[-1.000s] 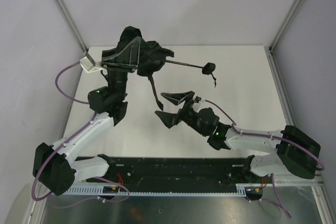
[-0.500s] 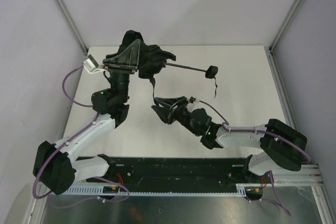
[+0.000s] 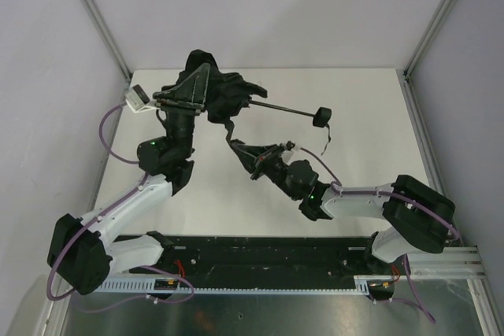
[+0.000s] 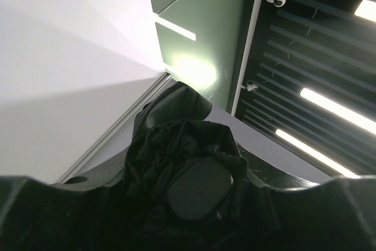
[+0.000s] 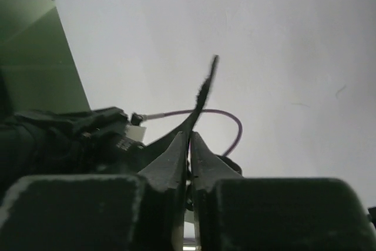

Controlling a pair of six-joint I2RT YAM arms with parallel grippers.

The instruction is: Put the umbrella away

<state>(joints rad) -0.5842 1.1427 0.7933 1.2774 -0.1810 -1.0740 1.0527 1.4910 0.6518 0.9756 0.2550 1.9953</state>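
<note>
The black umbrella [image 3: 224, 92] is held up over the back left of the table, its canopy bunched and its thin shaft running right to the small handle [image 3: 320, 116]. My left gripper [image 3: 189, 98] is shut on the bunched canopy; in the left wrist view crumpled fabric [image 4: 170, 145] and an oval cap [image 4: 198, 187] fill the space between its jaws. A narrow black strap [image 3: 229, 133] hangs down from the canopy. My right gripper [image 3: 240, 149] is shut on that strap, which sticks up from between its fingertips [image 5: 189, 137] as a thin dark strip [image 5: 204, 89].
The white table [image 3: 370, 123] is boxed in by pale walls with metal posts [image 3: 98, 17] at the back corners. A black rail [image 3: 260, 253] carries the arm bases at the near edge. A purple cable [image 3: 106, 120] loops beside the left arm.
My right gripper moved slightly toward the back to the hanging strap and went from wide open to shut on it. The left arm shifted slightly, swinging the umbrella's handle a little to the right.
</note>
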